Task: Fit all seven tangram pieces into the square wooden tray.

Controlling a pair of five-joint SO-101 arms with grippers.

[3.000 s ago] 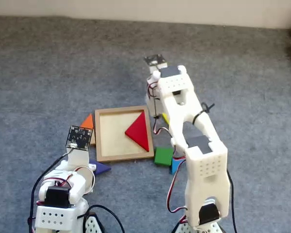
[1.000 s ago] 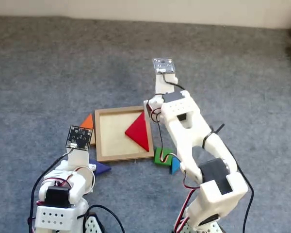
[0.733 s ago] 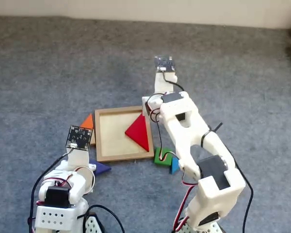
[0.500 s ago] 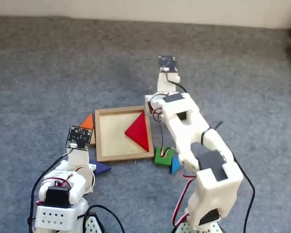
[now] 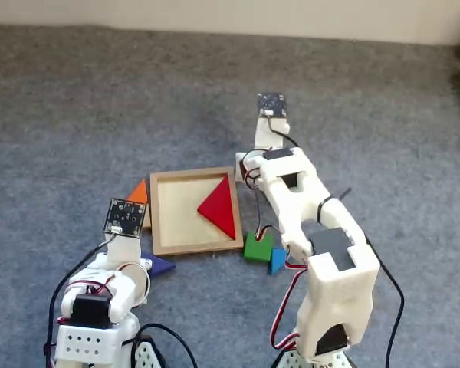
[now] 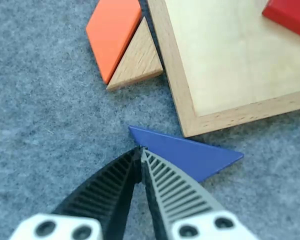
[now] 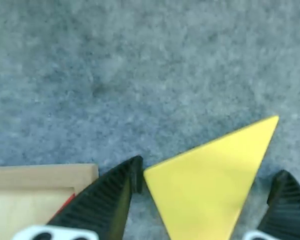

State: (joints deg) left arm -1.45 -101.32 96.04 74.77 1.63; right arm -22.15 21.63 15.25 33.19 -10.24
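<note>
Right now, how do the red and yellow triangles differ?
The red triangle lies inside the tray; the yellow triangle lies on the carpet outside it. The open right tool straddles the yellow triangle; the red triangle has no tool around it. Both are flat triangular pieces.

"What colours are out there?"

"A red wooden triangle on the pale square wooden tray. Outside it are an orange wooden parallelogram, a bare-wood triangle, a dark blue wooden triangle, a yellow wooden triangle, a green wooden block and a light blue wooden piece."

"And underneath?"

"Mottled grey carpet."
</note>
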